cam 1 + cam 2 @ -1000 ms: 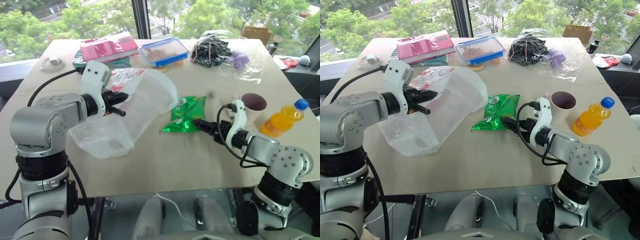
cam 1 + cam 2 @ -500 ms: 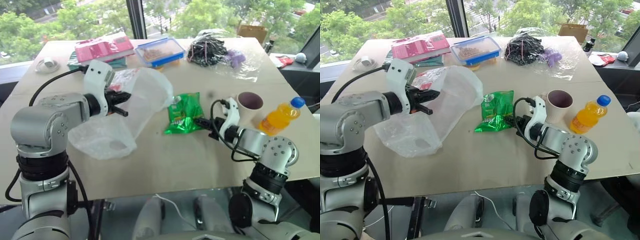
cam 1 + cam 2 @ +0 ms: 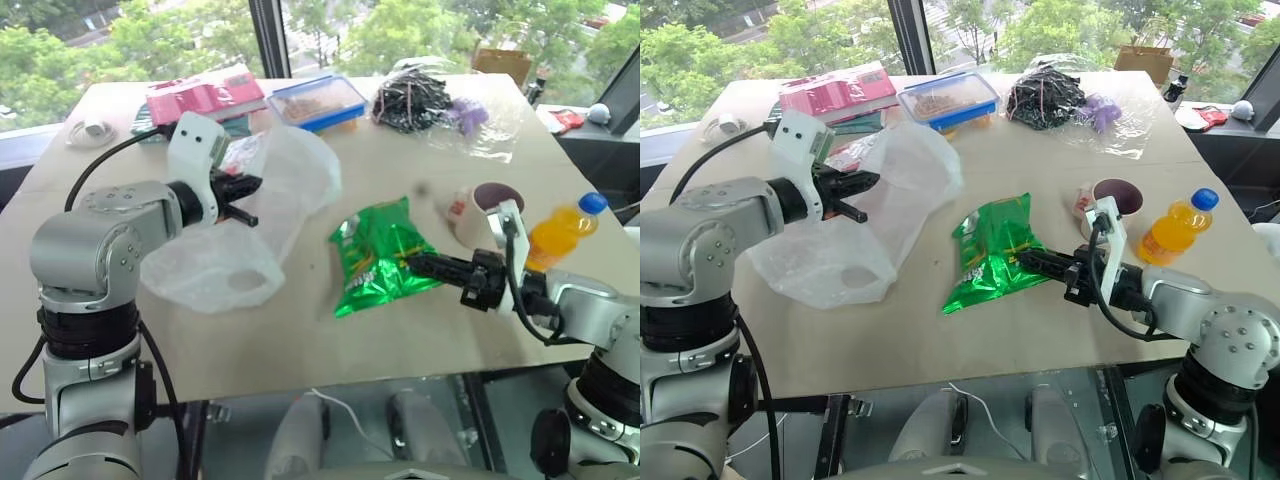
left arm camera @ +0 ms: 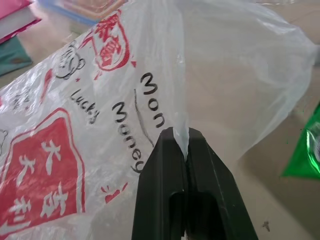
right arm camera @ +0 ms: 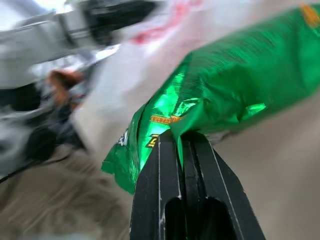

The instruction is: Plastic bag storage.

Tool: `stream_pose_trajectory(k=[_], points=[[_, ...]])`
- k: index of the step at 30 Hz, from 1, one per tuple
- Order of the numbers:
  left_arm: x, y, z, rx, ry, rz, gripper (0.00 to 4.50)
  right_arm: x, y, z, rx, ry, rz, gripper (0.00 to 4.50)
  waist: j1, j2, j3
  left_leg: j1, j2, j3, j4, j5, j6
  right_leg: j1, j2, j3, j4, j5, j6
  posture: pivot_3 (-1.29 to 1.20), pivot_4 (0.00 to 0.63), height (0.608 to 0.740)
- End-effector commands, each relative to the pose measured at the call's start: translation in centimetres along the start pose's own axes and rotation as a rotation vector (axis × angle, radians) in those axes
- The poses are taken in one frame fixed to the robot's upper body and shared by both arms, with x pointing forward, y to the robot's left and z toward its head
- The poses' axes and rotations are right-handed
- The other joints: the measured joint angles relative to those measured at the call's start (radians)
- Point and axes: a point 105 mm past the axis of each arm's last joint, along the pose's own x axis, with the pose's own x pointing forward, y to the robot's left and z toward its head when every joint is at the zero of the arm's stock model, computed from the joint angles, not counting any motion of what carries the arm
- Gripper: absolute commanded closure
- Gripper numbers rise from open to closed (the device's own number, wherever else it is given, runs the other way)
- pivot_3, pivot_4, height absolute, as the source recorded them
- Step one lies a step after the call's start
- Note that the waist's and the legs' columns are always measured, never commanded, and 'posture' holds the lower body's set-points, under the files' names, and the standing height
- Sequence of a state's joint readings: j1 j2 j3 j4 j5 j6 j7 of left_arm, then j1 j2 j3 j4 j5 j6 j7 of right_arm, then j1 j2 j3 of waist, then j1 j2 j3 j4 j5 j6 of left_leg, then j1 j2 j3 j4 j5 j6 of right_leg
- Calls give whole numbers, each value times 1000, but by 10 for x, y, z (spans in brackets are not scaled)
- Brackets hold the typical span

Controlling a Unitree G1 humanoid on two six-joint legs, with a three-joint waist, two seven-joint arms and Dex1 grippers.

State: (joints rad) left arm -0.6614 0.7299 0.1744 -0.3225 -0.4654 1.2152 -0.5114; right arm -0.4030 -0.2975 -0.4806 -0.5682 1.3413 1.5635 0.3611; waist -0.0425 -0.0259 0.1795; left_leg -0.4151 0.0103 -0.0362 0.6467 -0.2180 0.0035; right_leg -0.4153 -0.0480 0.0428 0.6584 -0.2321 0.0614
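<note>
**Both tools gripping: bag on the left, snack packet on the right**

Left tool [image 4: 181,150] is pinched fully closed on a gathered fold of the plastic bag [image 3: 250,215], holding one edge up so the mouth gapes toward the middle of the desk [image 3: 300,340]. The rest of the bag sags onto the desk near its left edge. Right tool [image 5: 182,145] is clamped tight on one edge of the green snack packet [image 3: 990,250], which hangs tilted just above the middle of the desk, well apart from the bag's opening.

Risks, as I judge them: the left grip is on a thin, slippery fold, so a tug could pull the film free and let the mouth collapse. The packet is held by its rim alone and may swing or slip during a quick move. If it reaches the bag at an angle, it could catch the lip and push the bag away instead of going in. The right arm also sits close to the mug [image 3: 1118,197] and the orange drink bottle [image 3: 1170,228] near the desk's right edge; a wide sweep could knock either over.

Bare tan board forms the desk top. Along its far edge lie a pink box [image 3: 205,97], a blue-lidded lunchbox [image 3: 318,100] and clear wrap holding black cables [image 3: 410,100]. Large windows beyond show green trees.
</note>
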Motion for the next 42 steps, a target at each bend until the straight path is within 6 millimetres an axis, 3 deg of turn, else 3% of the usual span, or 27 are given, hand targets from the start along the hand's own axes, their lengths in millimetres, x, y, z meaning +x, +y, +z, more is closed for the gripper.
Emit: stream_pose_trajectory(k=[1,7,19,24,29,33,37,39,42], points=[[-5,-3,8,51,-36,-14,4500,2,27,12,-33,-61,152,4452,1,0,0,0,0,0,0,0,0,0,0,0,0,0,0,0,150,740],[-10,-14,7,67,-34,-104,4500,14,42,26,0,-88,260,4452,0,0,0,0,0,1,0,0,0,0,0,1,-1,0,0,0,150,740],[-41,-59,25,28,-113,-426,4500,78,1,20,1,40,333,4452,-1,0,0,-1,0,1,1,0,0,0,1,0,-1,0,0,0,150,740],[-46,-61,18,-3,-71,-434,4500,105,-18,34,-47,-21,323,4452,1,0,1,-1,1,0,1,0,0,0,1,0,-1,0,0,0,150,740],[-44,-64,16,-41,-74,-425,4500,146,-46,54,-64,-207,169,4452,0,0,1,0,1,0,1,0,0,0,1,0,0,0,0,0,150,740],[-34,-63,17,-75,-88,-378,4500,182,-53,41,-182,-223,56,4452,4,0,1,-1,0,-1,1,0,0,0,1,0,0,0,0,0,150,740],[-21,-62,19,-133,-95,-334,4500,223,-29,16,-281,-197,71,4452,2,0,1,-1,0,-1,0,0,-1,-1,0,0,1,1,0,0,150,740],[-21,-55,18,-143,-87,-300,4500,225,-25,15,-293,-203,93,4452,2,0,1,-1,-1,-2,0,0,-1,-1,-1,-1,1,1,0,0,150,740],[-24,-40,21,-169,-94,-262,4500,219,-37,22,-359,-211,33,4452,0,0,1,0,-1,-2,0,0,-1,-1,0,-1,2,1,0,0,150,740]])
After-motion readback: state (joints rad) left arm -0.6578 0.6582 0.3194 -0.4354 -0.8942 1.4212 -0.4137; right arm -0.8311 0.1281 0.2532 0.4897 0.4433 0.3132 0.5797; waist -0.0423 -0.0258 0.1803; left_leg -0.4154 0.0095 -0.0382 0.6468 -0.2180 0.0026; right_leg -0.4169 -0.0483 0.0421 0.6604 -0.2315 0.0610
